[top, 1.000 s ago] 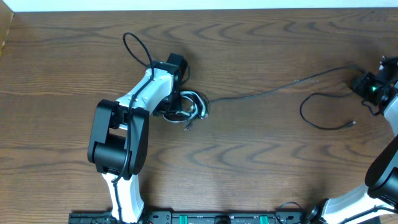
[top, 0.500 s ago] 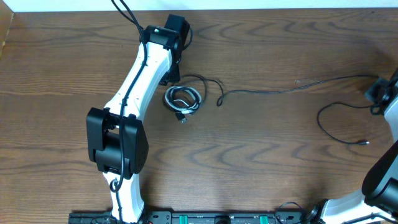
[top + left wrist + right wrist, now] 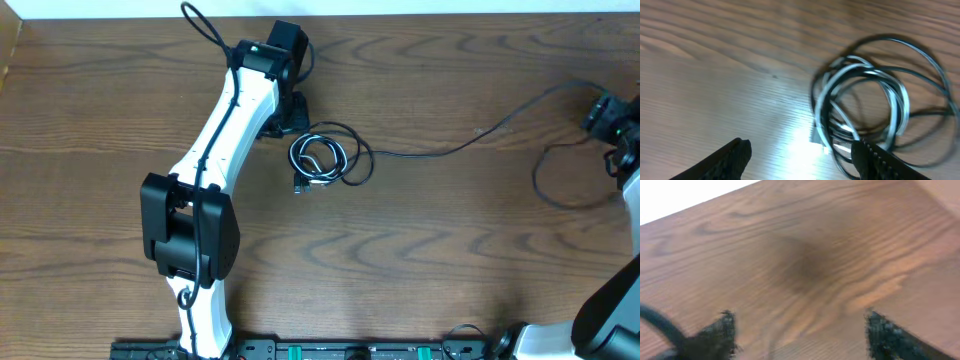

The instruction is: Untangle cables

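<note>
wood-grain table (image 3: 450, 250) fills my feed. my left arm (image 3: 225, 130) reaches diagonally to the far edge, left gripper (image 3: 801, 150) spread wide and empty just beside the coiled cables (image 3: 320, 160). one black cord (image 3: 450, 150) trails toward the right gripper (image 3: 800, 325), also wide, nothing between its fingers.

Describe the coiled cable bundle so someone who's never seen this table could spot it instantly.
On the wooden table, find the left arm reaching toward the far edge. Just beside its tip lies the coiled bundle: the only tight coil, with a white cord among black, unlike the loose black cord trailing right.
</note>
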`<move>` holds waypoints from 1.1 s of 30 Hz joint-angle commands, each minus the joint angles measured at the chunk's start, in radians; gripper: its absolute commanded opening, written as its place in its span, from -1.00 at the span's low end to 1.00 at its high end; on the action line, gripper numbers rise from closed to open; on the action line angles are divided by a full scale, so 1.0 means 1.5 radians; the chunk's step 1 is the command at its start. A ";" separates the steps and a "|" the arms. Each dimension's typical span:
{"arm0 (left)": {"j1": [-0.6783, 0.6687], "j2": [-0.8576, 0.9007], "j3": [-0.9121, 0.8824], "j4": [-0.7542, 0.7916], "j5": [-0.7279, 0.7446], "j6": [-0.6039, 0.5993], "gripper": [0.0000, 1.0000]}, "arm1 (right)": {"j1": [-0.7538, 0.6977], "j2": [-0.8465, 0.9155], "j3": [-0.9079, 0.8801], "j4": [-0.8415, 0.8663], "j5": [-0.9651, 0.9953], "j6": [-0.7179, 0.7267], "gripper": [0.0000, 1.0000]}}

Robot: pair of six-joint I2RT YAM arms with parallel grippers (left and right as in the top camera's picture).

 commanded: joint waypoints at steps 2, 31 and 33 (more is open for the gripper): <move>0.000 0.002 0.004 -0.003 0.054 -0.028 0.40 | 0.006 -0.011 0.014 -0.060 -0.091 -0.022 0.86; -0.009 0.003 -0.062 0.013 0.074 -0.031 0.38 | 0.354 0.064 0.193 -0.275 -0.282 0.165 0.19; -0.010 0.003 -0.072 0.029 0.074 -0.014 0.39 | 0.396 0.099 0.193 -0.275 -0.282 0.198 0.15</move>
